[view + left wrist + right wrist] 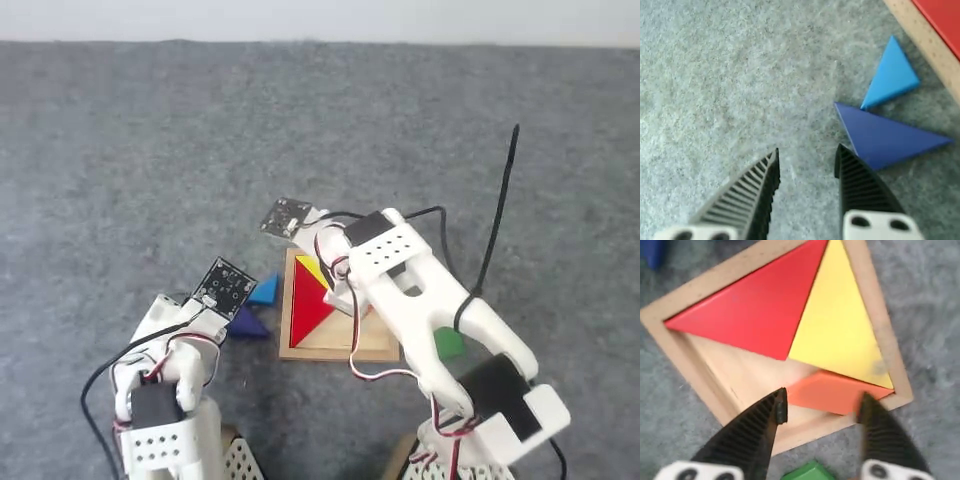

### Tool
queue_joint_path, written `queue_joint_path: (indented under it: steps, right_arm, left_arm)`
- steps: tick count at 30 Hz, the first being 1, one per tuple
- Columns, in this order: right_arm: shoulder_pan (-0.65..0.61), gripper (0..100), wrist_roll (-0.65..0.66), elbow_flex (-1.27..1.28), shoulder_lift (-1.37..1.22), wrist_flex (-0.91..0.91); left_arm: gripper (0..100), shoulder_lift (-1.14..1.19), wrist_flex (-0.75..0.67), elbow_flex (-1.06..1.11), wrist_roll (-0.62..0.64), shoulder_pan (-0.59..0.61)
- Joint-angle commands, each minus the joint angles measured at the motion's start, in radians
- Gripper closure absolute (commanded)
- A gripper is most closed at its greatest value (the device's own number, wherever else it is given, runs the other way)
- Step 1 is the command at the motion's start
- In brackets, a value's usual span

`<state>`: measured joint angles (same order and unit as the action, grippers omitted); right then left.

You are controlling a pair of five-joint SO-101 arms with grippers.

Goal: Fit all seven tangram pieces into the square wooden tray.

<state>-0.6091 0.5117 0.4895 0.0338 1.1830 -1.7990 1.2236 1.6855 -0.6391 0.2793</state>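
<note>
The square wooden tray lies between the two arms. A red triangle, a yellow triangle and an orange piece lie inside it. My right gripper hangs open just above the tray, its fingers on either side of the orange piece. On the carpet left of the tray lie a light blue triangle and a dark blue triangle, their corners touching. My left gripper is open low over the carpet, one finger at the dark blue triangle's edge. A green piece lies right of the tray.
Grey carpet covers the whole table, with wide free room at the back and far left. A black cable rises from the right arm. The right arm's body hides much of the tray's right half in the high view.
</note>
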Motion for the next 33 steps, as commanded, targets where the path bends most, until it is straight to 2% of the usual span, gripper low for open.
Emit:
queue_joint_path:
  steps: [1, 4, 12, 16, 20, 24, 28, 33]
  right_arm:
    - [0.033, 69.8, -0.035, -0.048, -0.001, -0.018]
    - [0.038, 69.7, -0.083, -0.041, -0.004, -0.033]
    - [0.031, 69.3, -0.089, 0.089, -0.001, -0.2]
    - [0.039, 62.3, -0.084, 0.127, -0.001, -0.246]
    - [0.05, 55.7, -0.002, 0.146, -0.001, -0.254]
    - [0.05, 54.1, 0.083, 0.199, -0.001, -0.317]
    - [0.051, 54.1, 0.1, 0.203, -0.001, -0.325]
    - [0.142, 54.1, 0.107, 0.19, 0.001, -0.32]
  left_arm:
    - [83, -0.02, 0.011, -0.005, -0.014, 0.008]
    - [83, -0.02, 0.011, -0.005, -0.014, 0.008]
    - [83, -0.02, 0.011, -0.005, -0.014, 0.008]
    - [83, -0.02, 0.011, -0.005, -0.014, 0.008]
    - [83, -0.02, 0.011, -0.005, -0.014, 0.008]
    - [83, -0.02, 0.011, -0.005, -0.014, 0.008]
    - [83, -0.02, 0.011, -0.005, -0.014, 0.008]
    - [83, -0.02, 0.018, -0.005, -0.041, 0.008]
